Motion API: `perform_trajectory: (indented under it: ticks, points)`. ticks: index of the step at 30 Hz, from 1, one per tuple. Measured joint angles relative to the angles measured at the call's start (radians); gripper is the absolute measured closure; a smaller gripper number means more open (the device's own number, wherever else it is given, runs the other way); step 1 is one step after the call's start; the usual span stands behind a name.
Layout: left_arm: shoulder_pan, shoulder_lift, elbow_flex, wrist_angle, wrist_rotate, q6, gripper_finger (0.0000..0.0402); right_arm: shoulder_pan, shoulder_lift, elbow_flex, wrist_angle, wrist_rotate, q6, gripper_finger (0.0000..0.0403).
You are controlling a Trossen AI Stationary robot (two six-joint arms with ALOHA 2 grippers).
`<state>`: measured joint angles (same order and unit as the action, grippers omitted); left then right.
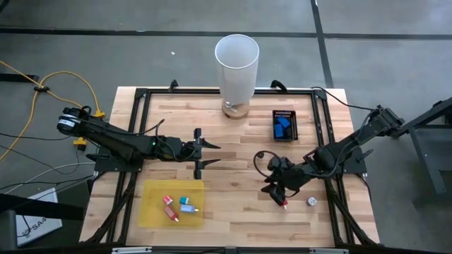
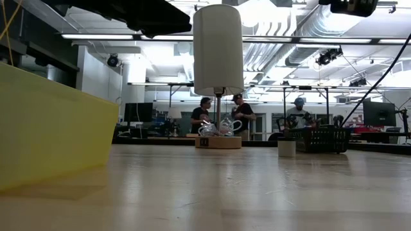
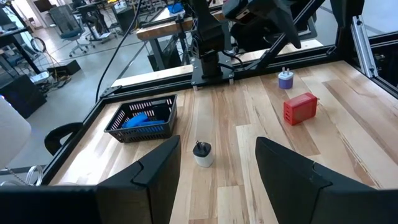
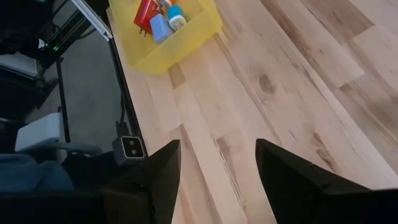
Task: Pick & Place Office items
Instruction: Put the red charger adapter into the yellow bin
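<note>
Several office items, red [image 1: 169, 206] and blue [image 1: 186, 204], lie in the yellow tray [image 1: 152, 215] at the front left; the right wrist view shows them [image 4: 160, 17] too. A red block [image 3: 300, 107] and a purple-white round piece [image 3: 285, 79] lie on the bare wood at the front right, by my right gripper [image 1: 275, 189]. That gripper [image 4: 217, 146] hangs open over the wood, slanting down, with nothing between its fingers. My left gripper [image 1: 210, 154] waits open at mid-table, roughly level and empty [image 3: 217, 146]. A small white round piece with a black top [image 3: 202, 152] stands ahead of it.
A tall white cylinder [image 1: 236, 67] stands on a wooden base at the far middle edge. A black tray [image 1: 284, 125] holding blue pieces sits at the far right. A black frame [image 1: 141, 95] runs round the table. People stand in the room beyond [image 2: 221, 115].
</note>
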<state>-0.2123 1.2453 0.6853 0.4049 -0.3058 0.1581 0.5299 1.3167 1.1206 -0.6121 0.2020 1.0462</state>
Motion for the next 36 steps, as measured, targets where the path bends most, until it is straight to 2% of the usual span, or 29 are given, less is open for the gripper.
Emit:
perform_trajectory:
  ticks: [9,27,36]
  points:
    - [0.000,0.000,0.000,0.000,-0.001,0.000,0.0203,0.094,0.000,0.000,0.000,0.000,0.033,0.0208]
    - [0.000,0.000,0.000,0.000,-0.003,0.000,0.0203,0.345,0.000,0.000,-0.001,0.071,0.322,0.0208]
    - [0.000,0.000,0.000,0.000,-0.003,0.000,0.0203,0.336,0.000,-0.001,-0.016,0.086,0.447,0.0208]
